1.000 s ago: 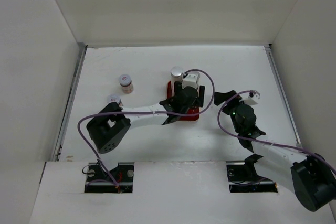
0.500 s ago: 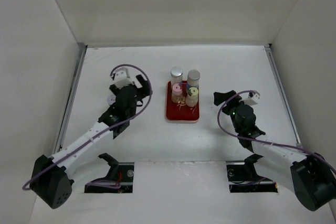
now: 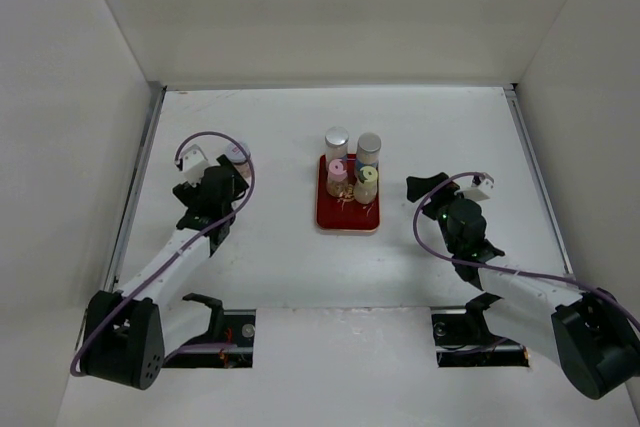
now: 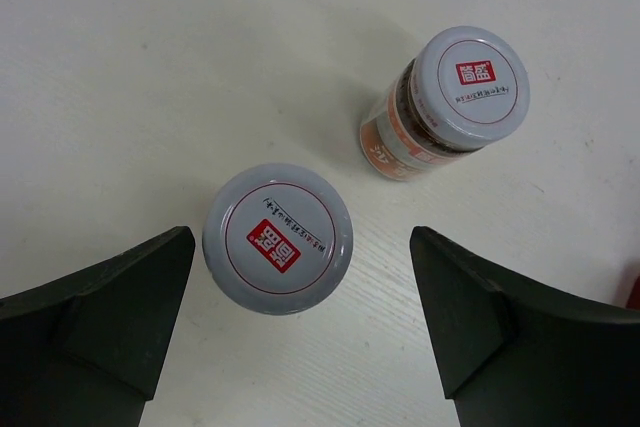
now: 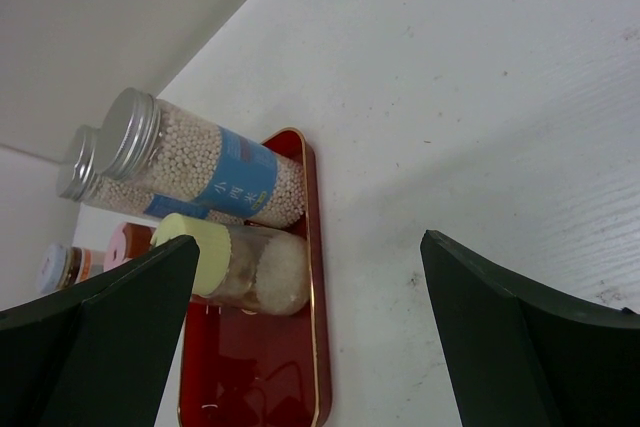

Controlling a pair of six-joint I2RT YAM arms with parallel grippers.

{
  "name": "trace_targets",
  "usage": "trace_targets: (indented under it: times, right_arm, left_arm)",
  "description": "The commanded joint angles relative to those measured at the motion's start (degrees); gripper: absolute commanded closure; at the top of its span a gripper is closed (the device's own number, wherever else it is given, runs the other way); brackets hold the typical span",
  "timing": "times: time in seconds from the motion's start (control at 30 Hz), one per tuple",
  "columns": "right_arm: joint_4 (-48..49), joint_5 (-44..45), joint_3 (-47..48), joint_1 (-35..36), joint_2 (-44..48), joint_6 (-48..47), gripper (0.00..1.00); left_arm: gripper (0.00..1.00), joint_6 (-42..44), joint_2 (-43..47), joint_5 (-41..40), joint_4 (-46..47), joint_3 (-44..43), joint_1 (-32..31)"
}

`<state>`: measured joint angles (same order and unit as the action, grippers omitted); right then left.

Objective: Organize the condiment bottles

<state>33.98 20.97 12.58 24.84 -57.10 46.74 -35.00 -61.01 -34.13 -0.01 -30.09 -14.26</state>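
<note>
The white table [image 3: 450, 127] holds a red tray [image 3: 345, 219] in the middle of the overhead view. Four bottles [image 3: 369, 143] stand together there, though from above it is hard to tell if the far two are inside. The right gripper [image 5: 310, 240] waits beside it, fingers wide apart, empty. At the left, the left gripper [image 4: 300, 237] hangs over the near jar [image 4: 278, 239], fingers apart on each side, likely to grab it. The other jar [image 4: 470, 87] stands near it, at the upper right of the left wrist view.
</note>
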Motion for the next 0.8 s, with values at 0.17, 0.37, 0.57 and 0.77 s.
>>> trace_targets:
  times: [0.17,0.37,0.57,0.77]
  right_arm:
    - [3.6,0.0,1.2,0.8,0.1,-0.2,0.00]
    - [3.6,-0.1,1.1,0.8,0.7,-0.3,0.00]
    - [3.6,-0.1,1.2,0.8,0.2,-0.3,0.00]
    - [3.6,-0.1,1.2,0.8,0.1,-0.2,0.00]
  left_arm:
    - [0.20,-0.2,-6.6,-0.8,8.1,0.6,2.2]
    - [0.57,0.1,-8.4,0.4,10.1,0.4,2.4]
    - [0.71,0.5,0.1,2.7,5.4,-1.0,-3.0]
    - [0.71,0.1,-0.1,2.3,3.4,-7.3,-21.3]
